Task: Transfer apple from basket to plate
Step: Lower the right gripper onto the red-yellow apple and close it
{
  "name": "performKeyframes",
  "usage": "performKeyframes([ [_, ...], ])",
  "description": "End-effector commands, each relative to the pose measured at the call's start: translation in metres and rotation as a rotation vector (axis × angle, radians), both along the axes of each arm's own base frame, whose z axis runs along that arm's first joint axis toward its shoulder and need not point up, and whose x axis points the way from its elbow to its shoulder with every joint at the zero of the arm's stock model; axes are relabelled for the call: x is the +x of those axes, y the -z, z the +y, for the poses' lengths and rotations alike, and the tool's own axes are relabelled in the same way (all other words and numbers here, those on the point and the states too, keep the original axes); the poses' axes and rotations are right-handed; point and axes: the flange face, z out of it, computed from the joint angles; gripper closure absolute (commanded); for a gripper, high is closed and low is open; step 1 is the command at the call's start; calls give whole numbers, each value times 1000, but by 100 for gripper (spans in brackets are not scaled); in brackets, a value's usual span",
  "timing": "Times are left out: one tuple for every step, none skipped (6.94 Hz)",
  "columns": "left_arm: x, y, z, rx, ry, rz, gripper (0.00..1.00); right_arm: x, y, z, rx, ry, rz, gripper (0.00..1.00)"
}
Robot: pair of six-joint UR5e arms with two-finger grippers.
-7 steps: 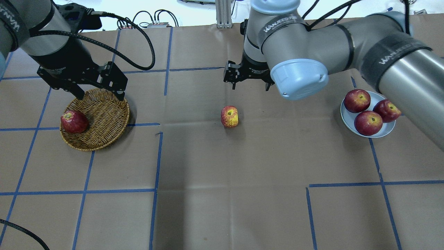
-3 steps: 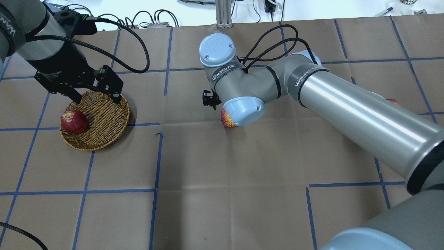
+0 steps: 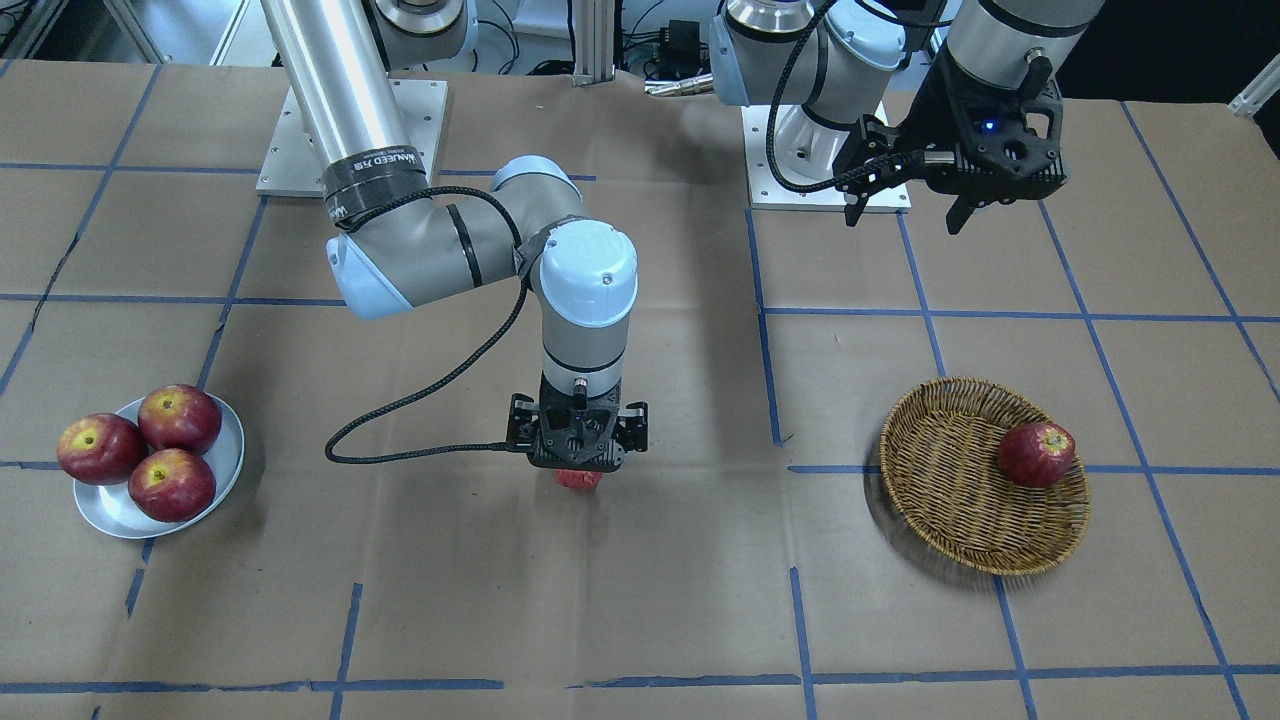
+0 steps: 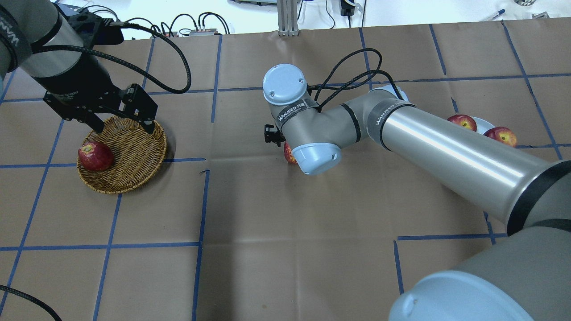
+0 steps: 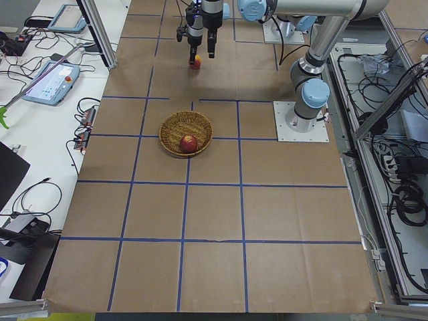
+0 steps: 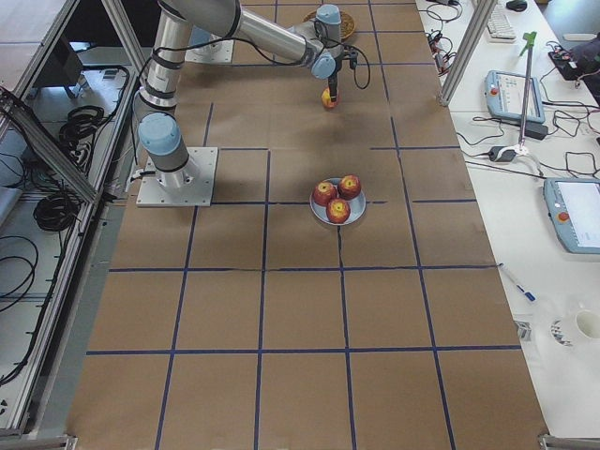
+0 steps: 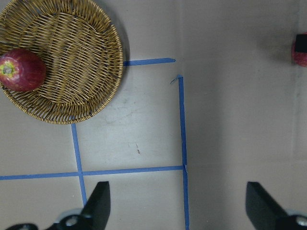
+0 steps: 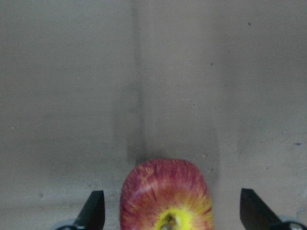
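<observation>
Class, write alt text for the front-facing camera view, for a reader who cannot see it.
The right gripper hangs open, pointing straight down over the apple on the brown paper table at centre. At the view's left a silver plate holds three dark-red apples; at its right a wicker basket holds one darker apple, the left gripper open beyond it.

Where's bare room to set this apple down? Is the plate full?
The plate is crowded: three dark apples fill it, leaving only thin strips at the rim. Bare table lies between plate and right claw, and between claw and basket. The basket is open beside its single apple.
</observation>
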Motion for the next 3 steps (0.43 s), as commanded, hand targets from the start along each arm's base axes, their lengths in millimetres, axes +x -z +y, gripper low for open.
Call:
performKeyframes([
  [0,0,0,0,-1,0,1,0,9,-2,7,-2,3,23],
  [0,0,0,0,-1,0,1,1,13,-3,11,-4,5,50],
  [1,0,-1,0,-1,0,1,1,9,-5,0,-4,1,63],
])
